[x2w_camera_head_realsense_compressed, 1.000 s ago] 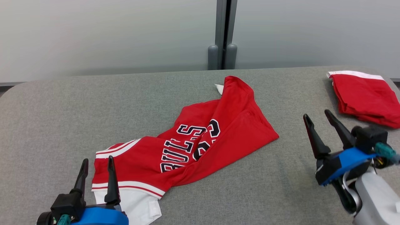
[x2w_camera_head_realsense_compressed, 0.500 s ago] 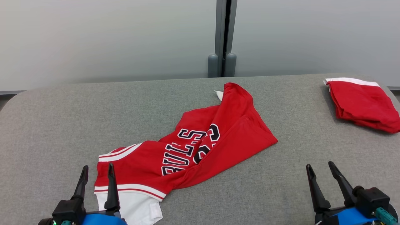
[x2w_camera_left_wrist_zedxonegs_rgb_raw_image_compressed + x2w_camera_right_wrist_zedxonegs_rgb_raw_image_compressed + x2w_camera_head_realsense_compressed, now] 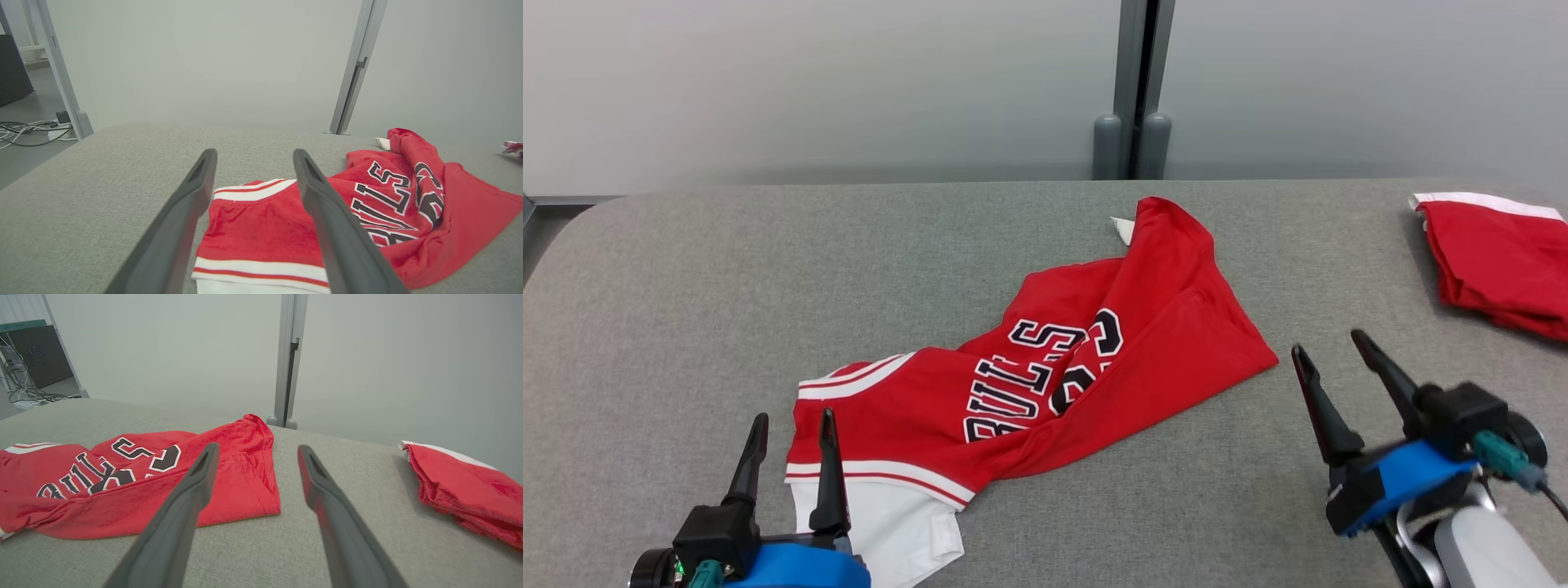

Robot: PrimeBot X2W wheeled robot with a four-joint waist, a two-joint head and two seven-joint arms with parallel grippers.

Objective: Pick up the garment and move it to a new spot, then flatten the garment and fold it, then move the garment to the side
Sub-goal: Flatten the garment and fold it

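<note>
Grey table (image 3: 670, 310) carries the jersey (image 3: 1160, 327), crumpled at centre with its hem toward me. Compared with half a second ago, I see the right gripper (image 3: 1327, 341) nearer the jersey's right corner, not touching it, jaws wide and empty. The left gripper (image 3: 794, 415) is unchanged, jaws wide astride the hem's left corner (contact unclear). The head view has shifted sideways, so the camera moved and the jersey did not. A folded garment (image 3: 1494, 261) lies far right.

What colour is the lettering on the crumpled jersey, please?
Black with white outlines on the red jersey; clearest in the head view.
</note>
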